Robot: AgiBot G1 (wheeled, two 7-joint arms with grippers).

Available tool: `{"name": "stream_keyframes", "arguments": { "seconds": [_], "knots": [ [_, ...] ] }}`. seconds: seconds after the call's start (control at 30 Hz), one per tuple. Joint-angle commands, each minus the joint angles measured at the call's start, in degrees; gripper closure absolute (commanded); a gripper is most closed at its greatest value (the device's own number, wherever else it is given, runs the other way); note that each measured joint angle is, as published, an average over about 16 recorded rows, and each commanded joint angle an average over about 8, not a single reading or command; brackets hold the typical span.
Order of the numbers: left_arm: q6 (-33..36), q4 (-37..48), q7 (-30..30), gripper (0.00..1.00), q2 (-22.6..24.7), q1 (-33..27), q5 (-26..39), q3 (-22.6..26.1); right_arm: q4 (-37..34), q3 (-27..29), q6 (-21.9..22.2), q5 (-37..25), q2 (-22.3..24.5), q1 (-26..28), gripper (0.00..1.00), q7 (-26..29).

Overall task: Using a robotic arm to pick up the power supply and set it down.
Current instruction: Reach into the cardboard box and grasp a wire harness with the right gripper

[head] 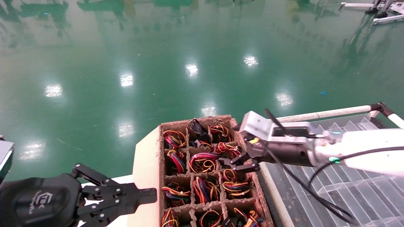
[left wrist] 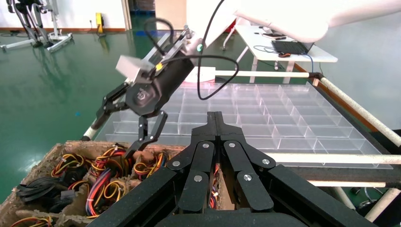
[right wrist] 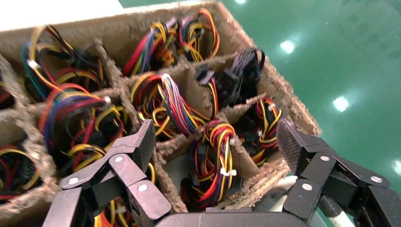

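The right gripper is held over the right-hand column of a brown pulp tray divided into cells, its fingers spread wide apart with nothing between them. In the right wrist view the fingers straddle a cell that holds a tied bundle of red, yellow, orange and black wires; one finger is above the divider wall on one side, the other near the tray's outer rim. The power supply is thus taken to sit in one of these cells, the wire bundle itself being the item, so only the wires are seen. Neighbouring cells are filled with similar bundles.

The step in hand is judged to be the descent for the grasp. It is best done with the fingers kept fully open until both tips are clear of the pulp dividers, and with the wrist centred over the one cell so that neither finger lands on a wall. The grasp should be taken on the tied part of the bundle, not on a loose loop, which could slip or snag a neighbour. A straight vertical lift is called for. A clear compartmented tray lies just beside, to the right.

The left gripper is parked low beside the tray's left edge, its fingers closed on nothing.
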Motion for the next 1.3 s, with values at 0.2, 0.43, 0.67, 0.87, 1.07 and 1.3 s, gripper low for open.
{"name": "stream_keyframes", "arguments": {
  "seconds": [0.2,0.43,0.67,0.87,1.07,1.3],
  "knots": [
    [0.00,0.00,0.00,0.87,0.00,0.00,0.00,0.01,-4.26,-2.09,0.45,-4.41,-2.56,2.45,1.00,-0.52],
    [-0.01,0.00,0.01,0.33,-0.01,0.00,-0.01,0.01,-6.84,-3.02,0.73,-6.10,-4.04,3.37,1.00,-1.13],
    [-0.01,0.00,0.01,0.00,-0.01,-0.01,-0.01,0.02,-8.62,-3.88,1.82,-7.98,-5.19,3.37,1.00,-1.30],
    [-0.01,0.00,0.01,0.00,-0.01,-0.01,-0.02,0.03,-8.77,-4.01,2.18,-8.31,-5.46,3.18,1.00,-0.94],
    [-0.01,0.00,0.02,0.00,-0.01,-0.01,-0.02,0.03,-8.37,-4.06,1.81,-8.57,-5.30,3.62,1.00,-0.07],
    [-0.02,0.00,0.02,0.00,-0.02,-0.01,-0.03,0.04,-6.49,-3.39,0.97,-8.12,-4.56,5.33,1.00,1.51]
  ]
}}
